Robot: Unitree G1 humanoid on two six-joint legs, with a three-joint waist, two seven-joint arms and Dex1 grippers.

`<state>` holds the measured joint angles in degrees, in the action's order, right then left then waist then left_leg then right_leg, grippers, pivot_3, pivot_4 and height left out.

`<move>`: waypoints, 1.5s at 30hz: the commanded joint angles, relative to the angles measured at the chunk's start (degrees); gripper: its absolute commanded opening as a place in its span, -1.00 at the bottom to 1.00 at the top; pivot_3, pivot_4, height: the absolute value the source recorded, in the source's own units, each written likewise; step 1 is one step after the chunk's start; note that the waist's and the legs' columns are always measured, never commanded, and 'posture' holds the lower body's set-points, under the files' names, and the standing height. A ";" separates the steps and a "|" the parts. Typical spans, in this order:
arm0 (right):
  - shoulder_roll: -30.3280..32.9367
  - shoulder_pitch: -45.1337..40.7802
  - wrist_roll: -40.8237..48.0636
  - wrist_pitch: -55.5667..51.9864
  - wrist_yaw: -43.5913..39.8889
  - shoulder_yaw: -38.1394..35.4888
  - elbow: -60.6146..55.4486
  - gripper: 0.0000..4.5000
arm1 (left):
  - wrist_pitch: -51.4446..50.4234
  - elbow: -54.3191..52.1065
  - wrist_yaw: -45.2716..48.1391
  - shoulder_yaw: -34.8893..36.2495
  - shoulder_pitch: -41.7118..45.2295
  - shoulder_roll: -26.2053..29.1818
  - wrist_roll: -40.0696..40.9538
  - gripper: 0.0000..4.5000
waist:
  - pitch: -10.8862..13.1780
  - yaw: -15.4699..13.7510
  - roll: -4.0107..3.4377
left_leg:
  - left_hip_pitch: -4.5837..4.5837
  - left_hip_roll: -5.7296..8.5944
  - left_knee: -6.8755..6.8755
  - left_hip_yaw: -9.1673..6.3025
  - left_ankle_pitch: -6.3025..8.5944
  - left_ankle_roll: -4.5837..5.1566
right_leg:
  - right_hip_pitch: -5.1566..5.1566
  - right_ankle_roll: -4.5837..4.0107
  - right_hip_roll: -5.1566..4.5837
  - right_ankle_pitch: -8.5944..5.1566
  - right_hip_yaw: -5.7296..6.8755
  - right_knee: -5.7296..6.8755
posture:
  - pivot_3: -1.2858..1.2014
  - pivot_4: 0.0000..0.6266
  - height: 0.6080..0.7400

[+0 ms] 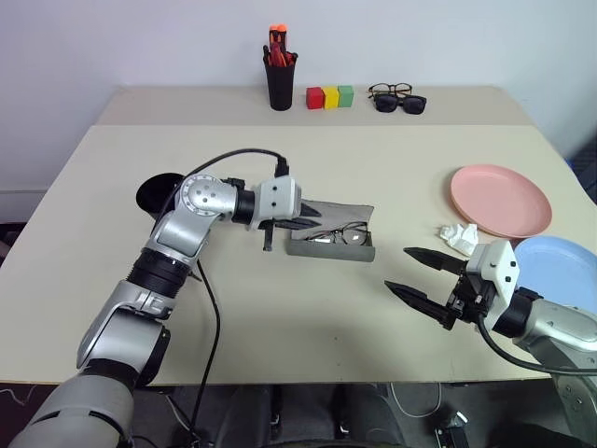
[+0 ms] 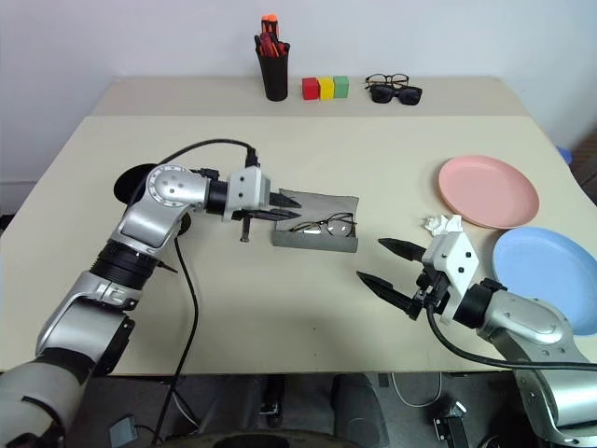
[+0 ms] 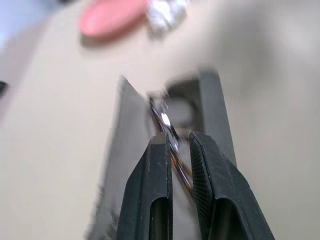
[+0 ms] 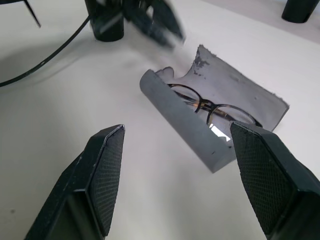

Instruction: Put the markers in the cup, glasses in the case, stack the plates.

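Your left gripper hangs just above the left end of the open grey spectacle case mid-table, fingers pinched nearly together with nothing between them. In the left wrist view the thin rim passes behind the fingers, not in them, so call it clenched and empty.

The thin-rimmed glasses lie inside the case, lenses down in the trough, with the lid flap laid flat behind them toward the far edge. The glasses look placed; the lid is open, probably so they could drop in, and whether it needs shutting is your call.

Your right gripper waits near the front edge, right of the case, jaws spread wide and holding nothing, aimed at the case. It looks parked clear of the left arm.

The pink plate sits near the right edge. The light blue plate is just in front of it, toward the front right corner. They lie side by side, not stacked, so that step is undone. A crumpled white paper scrap lies by the pink plate's rim.

The black cup sits near the left edge behind the left arm, mostly hidden; I can't tell if the markers are in it. Along the far edge stand a pen pot, coloured blocks and spare black glasses.
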<state>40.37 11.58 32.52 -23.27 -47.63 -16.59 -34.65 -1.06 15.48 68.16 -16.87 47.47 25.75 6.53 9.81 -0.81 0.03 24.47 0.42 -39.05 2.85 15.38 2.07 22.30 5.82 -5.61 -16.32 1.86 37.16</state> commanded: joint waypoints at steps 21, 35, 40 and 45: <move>-2.01 2.39 -3.21 10.46 -2.56 -0.10 5.32 0.52 | 8.48 41.78 -22.27 -15.53 32.87 -14.38 -29.14 -0.74 | 0.20 -0.14 0.32 | 0.02 0.08 -0.05 0.10 0.05 0.09 | 0.03 0.22 0.18 -0.02 0.03 -0.01 | 0.03 -0.52 1.00; -1.64 5.26 -2.56 9.86 0.04 -1.09 2.60 0.52 | 6.58 50.16 -1.74 -9.70 33.61 -19.12 -24.43 -0.74 | 0.27 0.05 0.44 | 0.14 0.06 -0.06 0.11 0.05 0.09 | 0.19 0.23 0.12 -0.01 0.04 0.03 | 0.03 -0.52 1.00; -0.22 2.24 -0.60 5.87 2.00 -1.67 1.74 0.52 | -0.86 41.50 13.10 -7.57 30.77 -15.97 -20.13 -0.74 | 0.28 0.18 0.42 | 0.14 0.05 -0.06 0.12 0.05 0.09 | 0.23 0.22 0.13 -0.01 0.02 0.06 | 0.03 -0.52 1.00; 0.15 0.10 1.82 -2.71 8.45 -3.27 -0.84 0.52 | -11.42 22.08 21.14 -8.97 21.34 -10.14 -18.13 -0.74 | 0.24 0.09 0.36 | 0.14 0.04 -0.04 0.09 0.04 0.08 | 0.20 0.21 0.06 -0.02 -0.02 0.08 | 0.03 -0.52 1.00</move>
<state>40.57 12.25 32.58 -23.90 -41.60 -17.49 -33.32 -9.55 43.54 87.41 -25.76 70.03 14.75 -12.85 10.05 -0.72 0.39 24.60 0.45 -39.10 2.92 15.43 2.15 22.49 6.02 -5.60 -16.34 1.81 37.23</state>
